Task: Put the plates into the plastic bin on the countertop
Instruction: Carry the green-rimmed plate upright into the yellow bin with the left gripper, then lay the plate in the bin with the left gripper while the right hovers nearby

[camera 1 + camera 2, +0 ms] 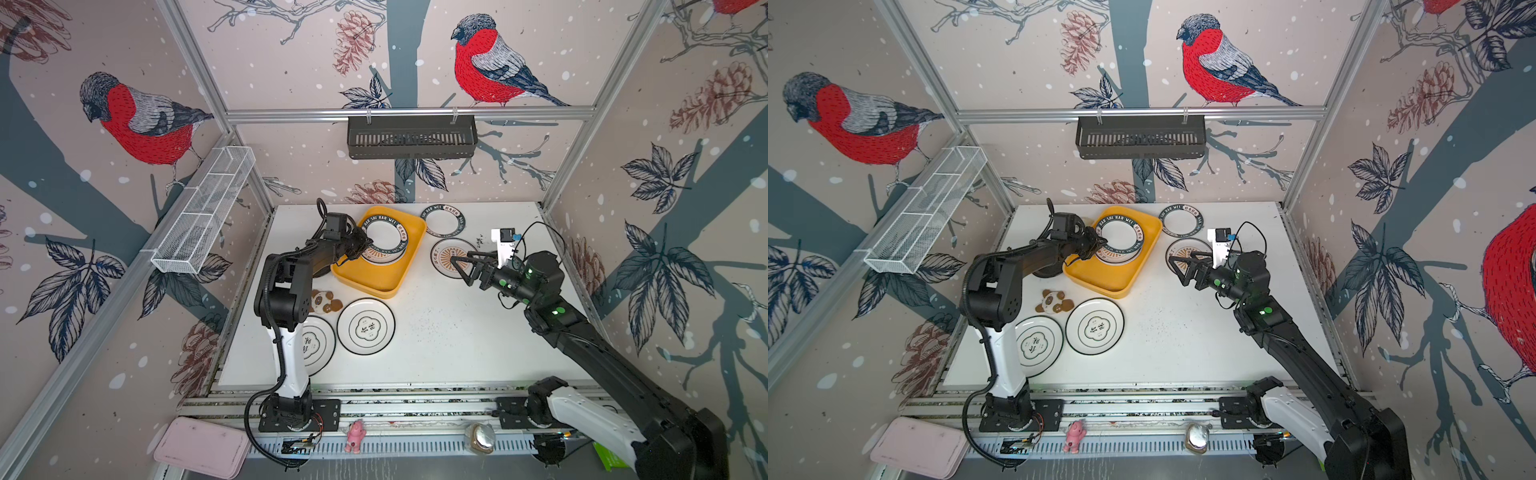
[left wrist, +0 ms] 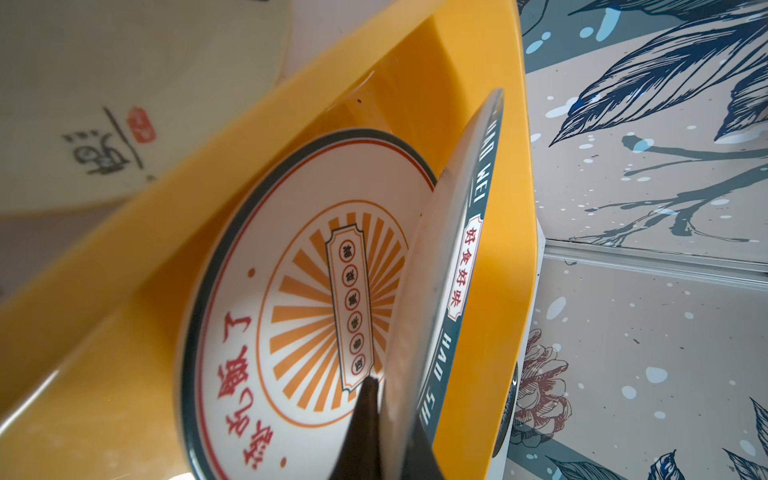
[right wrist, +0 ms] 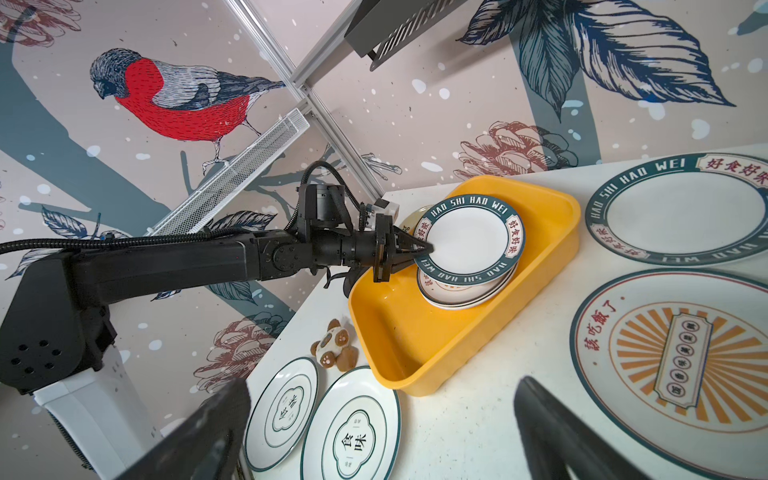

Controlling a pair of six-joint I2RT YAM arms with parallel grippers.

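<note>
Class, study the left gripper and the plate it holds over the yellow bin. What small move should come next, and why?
Probably lower the lettered plate until it lies flat. The left gripper is shut on its rim, and it tilts over the sunburst plate already lying in the plastic bin, so releasing now might let it drop or slide.

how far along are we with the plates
Partway. Done: a short stack with a sunburst plate lies in the yellow bin. In hand: the left gripper is shut on the rim of a lettered plate, tilted over that stack. Left on the countertop, at least: another lettered plate, another sunburst plate by the open right gripper, and two black-rimmed white plates.
</note>
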